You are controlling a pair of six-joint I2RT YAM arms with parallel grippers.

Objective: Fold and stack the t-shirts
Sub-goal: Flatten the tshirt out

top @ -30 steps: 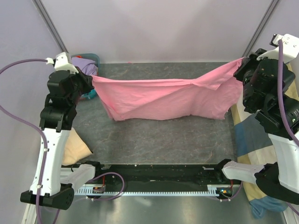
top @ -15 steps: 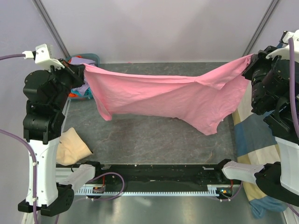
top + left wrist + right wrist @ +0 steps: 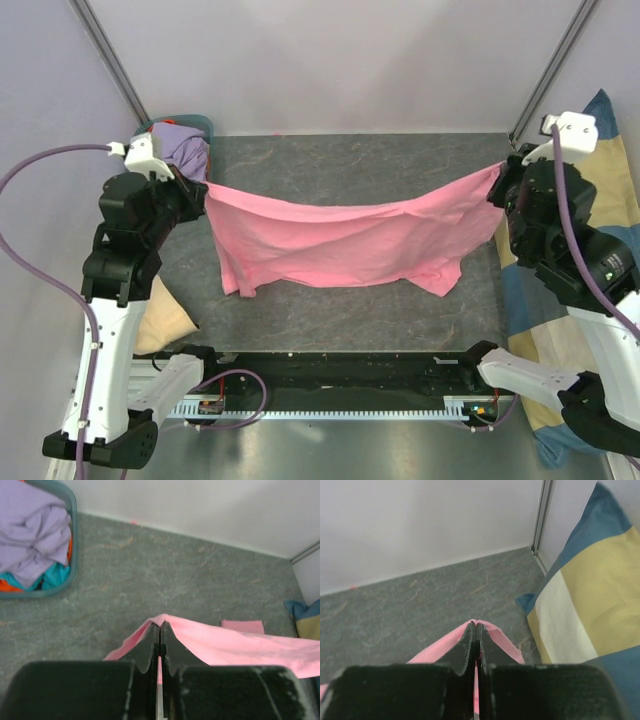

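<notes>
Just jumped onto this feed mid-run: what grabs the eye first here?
The pink t-shirt strung across the table, sagging between the left gripper and the right gripper, each shut on one end. Next, the basket at the far left corner, heaped with lavender, teal and orange tees, and the blue-and-cream cushion along the table's right edge.
</notes>
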